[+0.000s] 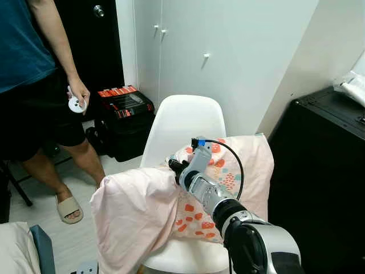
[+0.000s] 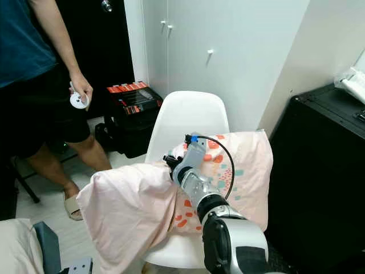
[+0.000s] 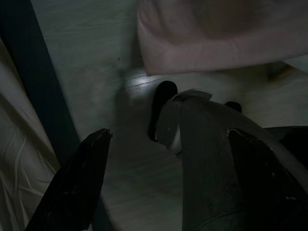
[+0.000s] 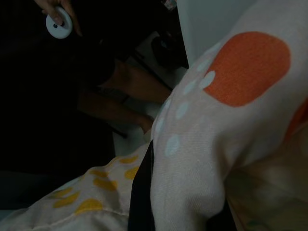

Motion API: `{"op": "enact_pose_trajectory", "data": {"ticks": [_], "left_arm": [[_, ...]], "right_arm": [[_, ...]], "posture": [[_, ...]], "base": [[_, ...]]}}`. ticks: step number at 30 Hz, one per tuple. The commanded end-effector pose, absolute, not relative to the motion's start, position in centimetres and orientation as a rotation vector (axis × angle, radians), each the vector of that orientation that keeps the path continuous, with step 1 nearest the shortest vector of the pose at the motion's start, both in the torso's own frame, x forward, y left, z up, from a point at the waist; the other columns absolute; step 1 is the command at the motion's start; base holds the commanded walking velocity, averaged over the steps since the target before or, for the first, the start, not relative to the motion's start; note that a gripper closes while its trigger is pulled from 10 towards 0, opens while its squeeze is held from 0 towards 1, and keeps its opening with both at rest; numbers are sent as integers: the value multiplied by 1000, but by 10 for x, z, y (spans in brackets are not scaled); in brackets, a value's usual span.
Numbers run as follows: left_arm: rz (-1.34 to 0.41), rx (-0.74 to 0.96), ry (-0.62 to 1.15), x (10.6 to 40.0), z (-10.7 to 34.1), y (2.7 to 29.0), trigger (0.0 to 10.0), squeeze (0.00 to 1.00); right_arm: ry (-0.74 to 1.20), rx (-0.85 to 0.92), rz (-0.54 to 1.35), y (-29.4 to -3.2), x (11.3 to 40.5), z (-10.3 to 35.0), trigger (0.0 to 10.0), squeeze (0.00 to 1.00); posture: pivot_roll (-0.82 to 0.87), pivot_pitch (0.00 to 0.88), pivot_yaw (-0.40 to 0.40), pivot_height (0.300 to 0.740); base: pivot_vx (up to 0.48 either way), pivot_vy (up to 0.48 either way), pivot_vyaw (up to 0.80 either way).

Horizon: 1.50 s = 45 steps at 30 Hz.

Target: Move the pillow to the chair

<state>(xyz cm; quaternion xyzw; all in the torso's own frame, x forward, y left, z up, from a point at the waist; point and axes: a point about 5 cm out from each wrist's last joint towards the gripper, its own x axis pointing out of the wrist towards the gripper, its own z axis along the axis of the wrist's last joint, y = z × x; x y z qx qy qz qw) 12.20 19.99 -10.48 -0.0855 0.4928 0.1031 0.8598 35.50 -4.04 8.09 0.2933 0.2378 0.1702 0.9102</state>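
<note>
Right tool (image 1: pixel 174 167) pinching soft spotted pillow (image 1: pixel 239 171) (pink cloth) on moulded white chair (image 1: pixel 182 123)

No text, label, brand, number or sign is reading clearly anywhere. The red-and-black case (image 1: pixel 126 103) on the floor is showing a row of small pale marks along its red strips, too small to make out. The pillow (image 1: pixel 239 171) is carrying only a printed pattern of orange, teal and white shapes, no lettering. The round white device (image 1: pixel 76 104) in the person's hand (image 1: pixel 78 91) is showing a dark dot, nothing legible.
</note>
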Motion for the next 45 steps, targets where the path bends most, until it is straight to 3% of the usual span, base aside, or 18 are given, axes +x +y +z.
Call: {"op": "enact_pose_trajectory", "data": {"ticks": [1, 21, 34, 35, 36, 37, 45], "left_arm": [[209, -189, 1091, 109, -110, 194, 10000, 0], [209, -190, 1086, 111, -110, 193, 10000, 0], [200, -188, 1084, 112, -109, 191, 10000, 0], [200, -188, 1084, 112, -109, 191, 10000, 0], [200, -187, 1084, 112, -109, 191, 10000, 0], [201, -188, 1083, 112, -109, 191, 10000, 0], [208, -192, 1085, 111, -110, 191, 10000, 0]], "right_arm": [[445, 646, 413, -22, 358, 96, 10000, 0], [472, 728, 487, -4, 351, 98, 10000, 0], [493, 734, 650, 20, 344, 107, 10000, 0], [495, 751, 661, 22, 344, 110, 10000, 596], [496, 761, 668, 24, 344, 111, 10000, 596], [487, 768, 684, 26, 344, 114, 10000, 1000], [486, 818, 675, 28, 346, 120, 10000, 1000]], "posture": [[78, 49, -84, 705], [79, 49, -88, 615], [82, 46, -101, 615], [83, 44, -103, 615], [83, 44, -103, 615], [88, 43, -107, 615], [92, 43, -110, 615]], "base": [[0, 0, 0], [0, 0, 0], [0, 0, 0], [0, 0, 0], [0, 0, 0], [0, 0, 0], [0, 0, 0]]}}
